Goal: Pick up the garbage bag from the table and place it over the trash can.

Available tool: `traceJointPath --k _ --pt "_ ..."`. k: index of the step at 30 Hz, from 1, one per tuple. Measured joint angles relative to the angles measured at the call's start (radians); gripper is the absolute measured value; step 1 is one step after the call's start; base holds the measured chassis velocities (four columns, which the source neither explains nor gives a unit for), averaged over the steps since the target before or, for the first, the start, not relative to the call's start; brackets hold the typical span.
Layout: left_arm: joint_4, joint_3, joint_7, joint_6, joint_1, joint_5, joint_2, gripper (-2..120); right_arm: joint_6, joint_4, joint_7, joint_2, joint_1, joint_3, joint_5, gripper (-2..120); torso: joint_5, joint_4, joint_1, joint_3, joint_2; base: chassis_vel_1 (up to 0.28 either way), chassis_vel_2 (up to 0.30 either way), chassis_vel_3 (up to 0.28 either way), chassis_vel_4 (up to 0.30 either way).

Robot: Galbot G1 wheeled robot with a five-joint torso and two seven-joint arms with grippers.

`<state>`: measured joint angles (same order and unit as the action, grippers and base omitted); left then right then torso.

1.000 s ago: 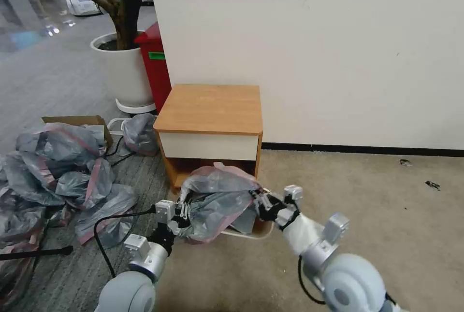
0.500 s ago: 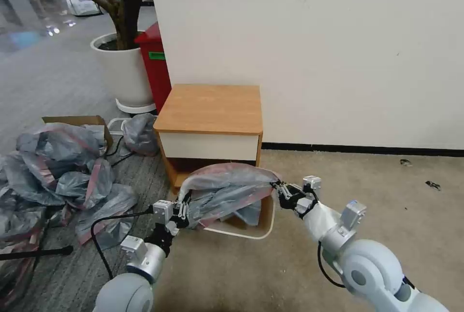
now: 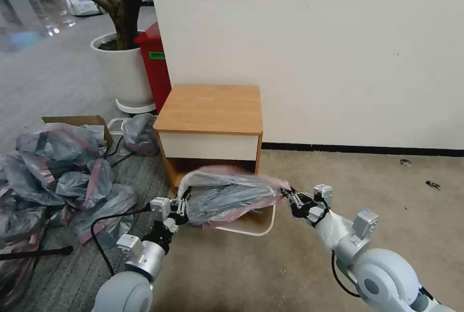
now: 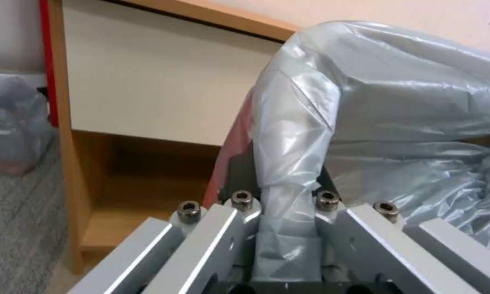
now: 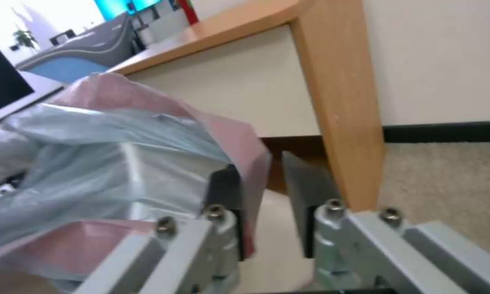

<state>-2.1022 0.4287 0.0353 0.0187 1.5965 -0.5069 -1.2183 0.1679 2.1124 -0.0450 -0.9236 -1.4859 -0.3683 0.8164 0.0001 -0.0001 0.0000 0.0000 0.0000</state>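
The garbage bag [image 3: 227,196], grey with a pink band, hangs stretched between my two grippers just in front of the table [image 3: 212,106]. My left gripper [image 3: 182,205] is shut on the bag's left end; the left wrist view shows plastic [image 4: 332,102] pinched in that gripper [image 4: 285,192]. My right gripper [image 3: 291,197] is at the bag's right end. In the right wrist view the right gripper [image 5: 261,171] has a gap between its fingers, and the pink rim [image 5: 239,134] drapes over one finger. The cream trash can [image 3: 246,231] stands on the floor under the bag, mostly covered.
A heap of similar grey-and-pink bags [image 3: 58,167] lies on the floor to the left, beside a cardboard box [image 3: 72,120]. A white plant pot [image 3: 123,68] and a tall red bin [image 3: 157,65] stand behind the table. A black cable [image 3: 96,227] loops near my left arm.
My right gripper has moved to the right, pulling the bag out wider and flatter over the trash can. The left gripper has barely moved.
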Motion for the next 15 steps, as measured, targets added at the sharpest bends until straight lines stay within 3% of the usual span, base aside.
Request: traceJointPath --k 8,11,13,15 --pt "-0.012 -0.001 -0.009 0.015 -0.001 -0.067 -0.008 5 0.002 -0.009 -0.002 0.013 -0.015 -0.024 -0.001 48 -0.0001 0.0001 0.0 0.0 0.0 0.0 0.0 0.0 0.0" --pt "-0.013 0.004 -0.021 0.029 -0.016 -0.108 -0.012 5 -0.009 -0.005 -0.011 0.007 -0.055 -0.043 -0.017 65 0.0 0.0001 0.0 0.0 0.0 0.0 0.0 0.0 0.0" --pt "-0.011 0.006 -0.023 0.03 -0.02 -0.111 -0.013 5 -0.012 -0.003 -0.013 0.003 -0.064 -0.049 -0.021 67 0.0 0.0001 0.0 0.0 0.0 0.0 0.0 0.0 0.0" --pt "-0.003 0.009 -0.03 0.033 -0.029 -0.117 -0.018 5 -0.026 0.005 -0.013 -0.013 -0.089 -0.073 -0.025 79 0.0 0.0 0.0 0.0 0.0 0.0 0.0 0.0 0.0"
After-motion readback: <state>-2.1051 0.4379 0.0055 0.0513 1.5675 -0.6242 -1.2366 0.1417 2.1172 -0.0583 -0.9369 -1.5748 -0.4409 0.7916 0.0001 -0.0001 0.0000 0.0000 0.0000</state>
